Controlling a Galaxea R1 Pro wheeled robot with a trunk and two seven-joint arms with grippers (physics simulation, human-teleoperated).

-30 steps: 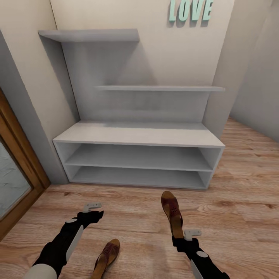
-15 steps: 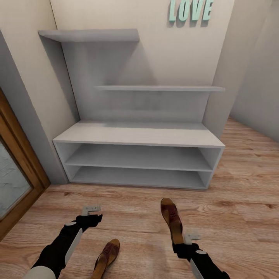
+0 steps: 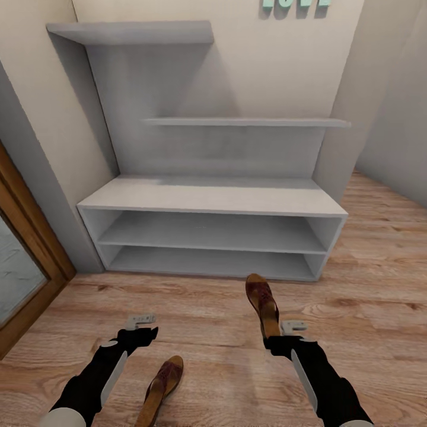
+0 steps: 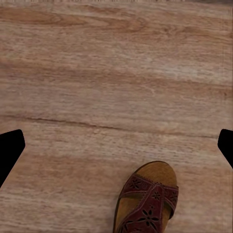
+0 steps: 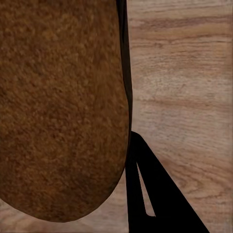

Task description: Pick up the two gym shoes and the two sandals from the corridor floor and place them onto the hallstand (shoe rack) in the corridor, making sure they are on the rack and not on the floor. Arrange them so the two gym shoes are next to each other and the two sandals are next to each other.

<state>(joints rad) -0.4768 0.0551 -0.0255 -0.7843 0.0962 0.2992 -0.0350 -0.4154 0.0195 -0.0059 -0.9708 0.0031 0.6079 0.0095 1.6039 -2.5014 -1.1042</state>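
Note:
My right gripper (image 3: 276, 339) is shut on the heel of one brown sandal (image 3: 263, 301), holding it just above the corridor floor (image 3: 196, 314) with its toe towards the hallstand (image 3: 207, 204). In the right wrist view the sandal's tan surface (image 5: 63, 107) lies against a dark finger (image 5: 155, 194). The other sandal (image 3: 161, 384) lies on the floor near my left gripper (image 3: 140, 325), which hangs open over the planks, fingertips (image 4: 10, 148) wide apart, with that sandal (image 4: 148, 201) just short of them. The gym shoes are out of view.
The hallstand's bench top and two open shelf levels (image 3: 207, 234) are bare, as are the stepped upper shelves (image 3: 243, 122). A wooden door frame (image 3: 29, 237) stands at the left and a wall corner (image 3: 344, 118) at the right. Open plank floor lies ahead.
The head view has shifted slightly, so the hallstand sits higher in the picture. My right arm has carried the held sandal forward towards the hallstand. The left arm has barely moved.

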